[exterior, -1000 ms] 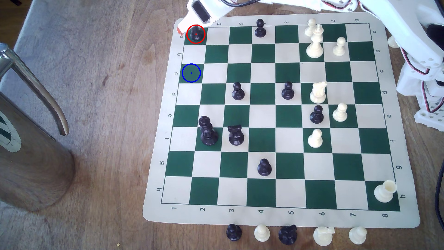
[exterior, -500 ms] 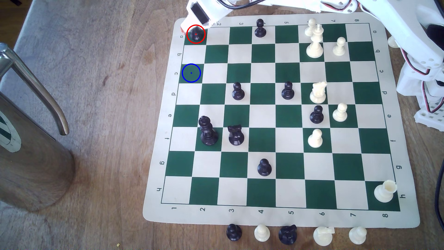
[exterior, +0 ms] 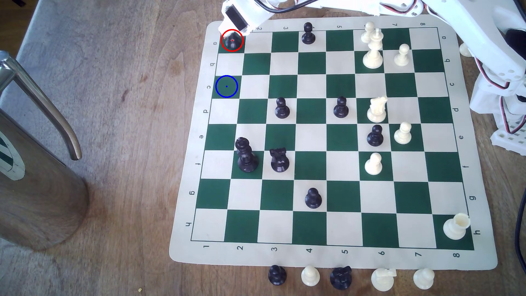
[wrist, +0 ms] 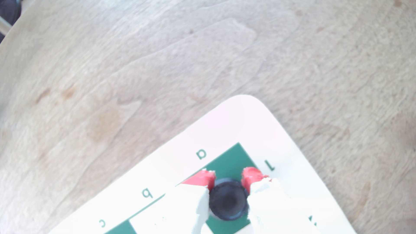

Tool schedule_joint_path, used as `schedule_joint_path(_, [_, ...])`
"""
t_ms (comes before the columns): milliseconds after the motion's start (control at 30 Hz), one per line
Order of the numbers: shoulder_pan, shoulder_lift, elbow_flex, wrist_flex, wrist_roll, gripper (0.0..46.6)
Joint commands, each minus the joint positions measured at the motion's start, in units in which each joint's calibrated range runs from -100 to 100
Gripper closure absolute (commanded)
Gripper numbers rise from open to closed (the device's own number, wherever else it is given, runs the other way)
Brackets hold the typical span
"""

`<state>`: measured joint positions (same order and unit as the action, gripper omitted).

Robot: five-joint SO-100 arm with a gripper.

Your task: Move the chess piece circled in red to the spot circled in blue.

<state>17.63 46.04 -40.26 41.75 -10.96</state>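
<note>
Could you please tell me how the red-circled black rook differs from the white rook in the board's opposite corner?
The black rook is dark; the white rook is cream. The black rook stands on the green corner square at the exterior view's upper left, the white rook on the green corner square at its lower right. The claw brackets the black rook, a red-tipped finger at each side; whether they press is unclear. The white rook stands free. Both are upright.

A black rook [exterior: 232,42] stands on the green-and-cream chequered board [exterior: 313,136], between white jaws with red tips.
</note>
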Motion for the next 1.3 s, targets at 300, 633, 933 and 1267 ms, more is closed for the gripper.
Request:
schedule_joint_path(300, [0.33,-6.14,-8.88,0.84,0.1,45.0])
schedule_joint_path(633, [1.19,-16.16,-7.61,5.99,0.29,45.0])
schedule_joint_path(933, [-3.51,-22.78,1.64,5.59,0.0,45.1])
schedule_joint_path(1267, [-8.59,-20.06,4.18,5.09,-0.15,45.1])
